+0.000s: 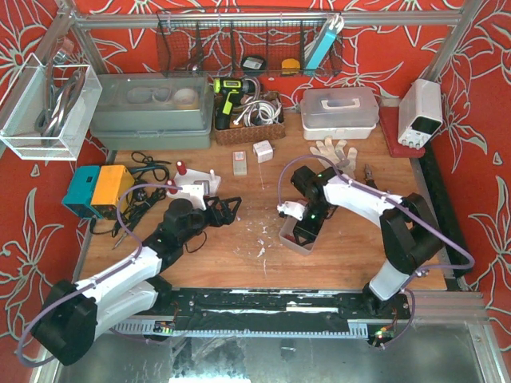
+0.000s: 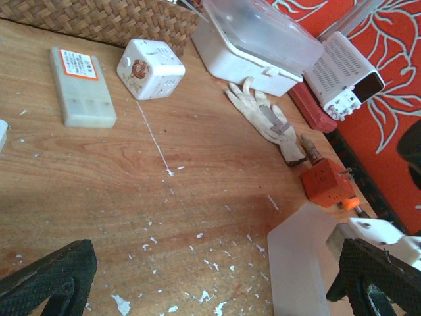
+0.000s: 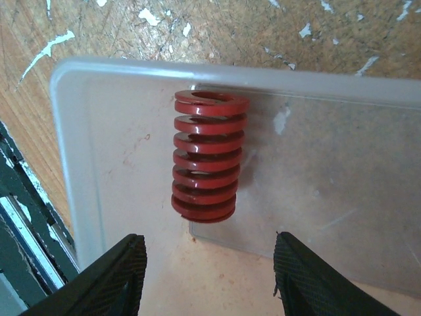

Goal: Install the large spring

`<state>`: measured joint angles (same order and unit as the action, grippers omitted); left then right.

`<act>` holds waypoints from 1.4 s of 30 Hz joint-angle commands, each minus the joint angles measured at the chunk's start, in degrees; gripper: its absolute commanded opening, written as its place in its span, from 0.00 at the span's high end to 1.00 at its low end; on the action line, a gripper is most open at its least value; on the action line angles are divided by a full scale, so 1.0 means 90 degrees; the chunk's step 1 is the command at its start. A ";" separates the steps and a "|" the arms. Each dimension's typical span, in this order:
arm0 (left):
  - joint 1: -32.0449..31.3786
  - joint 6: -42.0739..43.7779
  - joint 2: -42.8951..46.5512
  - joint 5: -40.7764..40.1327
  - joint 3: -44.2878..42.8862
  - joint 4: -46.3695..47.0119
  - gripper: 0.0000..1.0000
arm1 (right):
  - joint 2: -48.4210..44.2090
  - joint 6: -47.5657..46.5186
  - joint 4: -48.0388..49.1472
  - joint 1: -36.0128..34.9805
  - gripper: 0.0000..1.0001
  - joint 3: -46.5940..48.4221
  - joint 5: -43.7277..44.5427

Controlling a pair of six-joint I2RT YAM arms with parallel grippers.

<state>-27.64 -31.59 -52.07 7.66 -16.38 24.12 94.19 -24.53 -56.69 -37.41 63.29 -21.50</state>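
Observation:
The large red spring [image 3: 207,158] lies on its side in a translucent plastic box [image 3: 72,164], close to the box's far wall. My right gripper [image 3: 209,276] hangs over the box with its fingers [image 3: 118,276] spread; the spring lies just beyond the fingertips and nothing is between them. From above, the right gripper [image 1: 305,227] points down into the box [image 1: 289,241] at mid-table. My left gripper [image 1: 209,209] is open and empty over bare wood [image 2: 197,197], left of the box [image 2: 299,263].
A white fixture with a red knob [image 1: 192,185] stands behind the left arm among black cables. A white cube [image 2: 150,68], a flat pale block [image 2: 81,87], a work glove [image 2: 266,118] and an orange block [image 2: 325,185] lie on the table. Bins and a basket line the back.

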 commanded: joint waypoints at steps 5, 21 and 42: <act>-0.0054 -0.0003 0.0190 -0.0038 0.0023 0.0094 0.00 | 0.0486 0.0101 0.0396 0.0040 0.41 0.0161 -0.0339; -0.0054 0.0053 0.0152 -0.0172 -0.0012 0.0003 0.00 | 0.0594 0.0418 0.1369 0.0039 0.53 -0.0343 0.0860; -0.0057 0.0009 0.0012 -0.0429 -0.0025 -0.0118 0.00 | 0.0089 -0.0028 0.1198 0.0033 0.96 -0.0323 0.0929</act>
<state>-27.81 -31.55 -51.33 5.21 -16.38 23.09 98.56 -23.53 -43.68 -37.39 60.34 -14.72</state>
